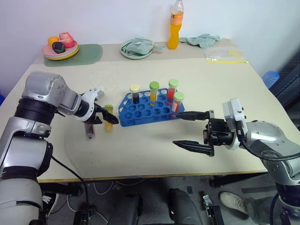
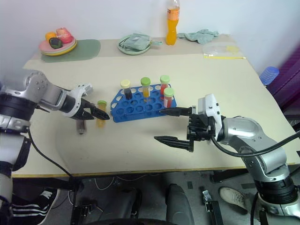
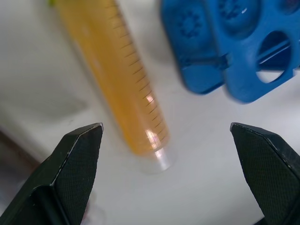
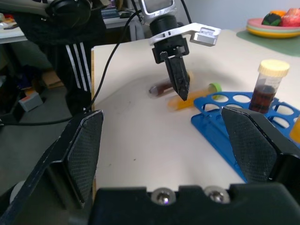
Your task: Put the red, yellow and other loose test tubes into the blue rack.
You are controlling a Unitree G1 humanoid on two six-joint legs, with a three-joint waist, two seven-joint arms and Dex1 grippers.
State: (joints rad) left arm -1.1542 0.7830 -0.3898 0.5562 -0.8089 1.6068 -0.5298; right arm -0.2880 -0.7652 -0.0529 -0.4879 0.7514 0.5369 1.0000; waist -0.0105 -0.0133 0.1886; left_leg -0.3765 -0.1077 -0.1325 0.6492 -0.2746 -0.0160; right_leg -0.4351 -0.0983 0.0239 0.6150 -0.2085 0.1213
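Left end effector [image 1: 104,114] released, fingers spread wide, tilted down over the yellow-orange tube [image 1: 108,118], which lies loose on the counter [image 1: 197,75] just beside the blue rack [image 1: 149,108]. In the left wrist view the tube sits between the fingertips but off to one side, nearer one finger; nothing touching it yet. A dark brown tube [image 1: 89,131] lies loose just behind the left end effector, on the side away from the rack.

Right end effector [image 1: 191,130] also released, empty, pointing level toward the left one, just off the rack's near corner.

Rack already holds four capped tubes upright; many holes free.

Step in hand, as I read it: grasp the yellow-orange tube. To do it well: centre the fingers across the tube's body, close near the middle rather than the tip so it won't pivot, keep clear of the rack edge. Tube is smooth and round, likely to roll or slip if pinched off-centre.

Surface: pale beige counter, matte. Far from both end effectors: plate with fruit [image 1: 60,48] on a green mat [image 1: 77,55], orange drink bottle [image 1: 175,26], cloth [image 1: 200,40]. White wall behind.
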